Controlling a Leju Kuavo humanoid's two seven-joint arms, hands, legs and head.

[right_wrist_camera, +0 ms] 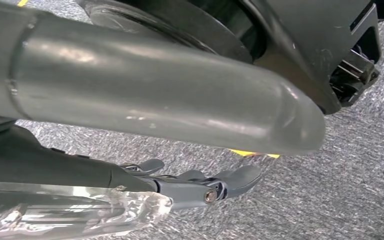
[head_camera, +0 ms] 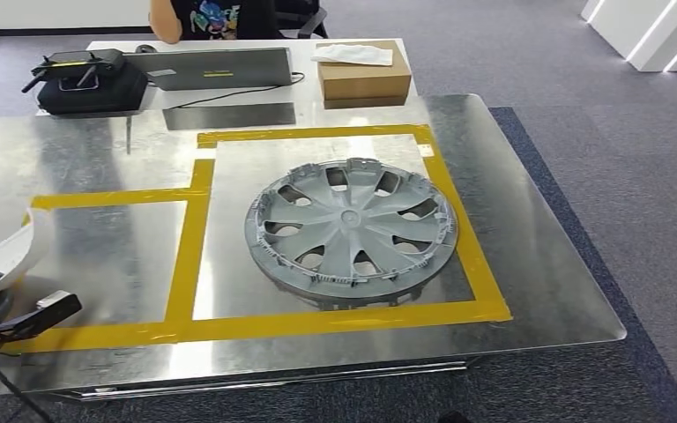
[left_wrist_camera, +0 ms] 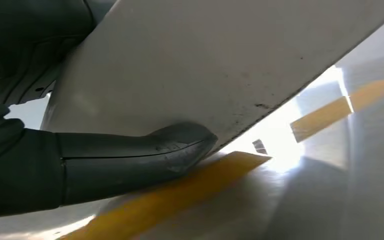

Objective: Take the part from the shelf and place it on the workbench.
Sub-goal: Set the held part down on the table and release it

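Left hand [left_wrist_camera: 80, 165] fingers holding curved white part [left_wrist_camera: 220, 65], scuffed; right hand [right_wrist_camera: 190, 185] fingers apart

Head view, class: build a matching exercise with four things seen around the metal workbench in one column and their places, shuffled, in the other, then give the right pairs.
Things:
1. grey wheel cover
2. cardboard box
3. black controller case
4. white part

Places:
A. far left, on the white desk beyond the workbench
B. at the workbench's left edge, held by the left hand
C. inside the right-hand yellow-taped square
D. far right of the white desk, with a white cloth on top

Pairs: 1-C, 2-D, 3-A, 4-B
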